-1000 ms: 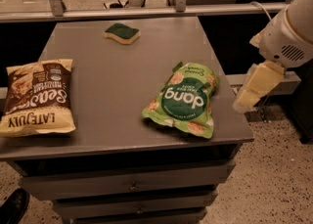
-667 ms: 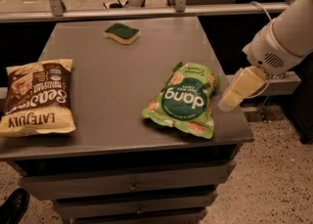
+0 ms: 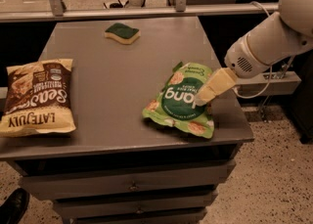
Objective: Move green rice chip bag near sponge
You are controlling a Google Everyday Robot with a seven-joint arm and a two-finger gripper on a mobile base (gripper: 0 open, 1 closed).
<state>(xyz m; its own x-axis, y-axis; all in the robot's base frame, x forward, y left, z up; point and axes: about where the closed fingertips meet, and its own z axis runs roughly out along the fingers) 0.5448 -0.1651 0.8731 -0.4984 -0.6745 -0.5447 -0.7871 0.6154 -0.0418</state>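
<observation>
The green rice chip bag (image 3: 178, 100) lies flat on the right front part of the grey table (image 3: 117, 76), its "dang" circle facing up. The sponge (image 3: 122, 33), dark green on a pale yellow base, sits at the table's far middle. My gripper (image 3: 203, 99) comes in from the right on a white arm. Its cream-coloured tip is over the bag's right side, at the edge of the dark circle. I cannot tell whether it touches the bag.
A brown-and-cream "Late July" chip bag (image 3: 38, 96) lies at the table's left front edge. A metal rail (image 3: 146, 11) runs behind the table. Drawers (image 3: 132, 186) are below the tabletop. A dark shoe (image 3: 12, 207) is at the bottom left.
My gripper has moved left and down, from beside the table's right edge to over the green bag's right side. The bag and sponge have not moved.
</observation>
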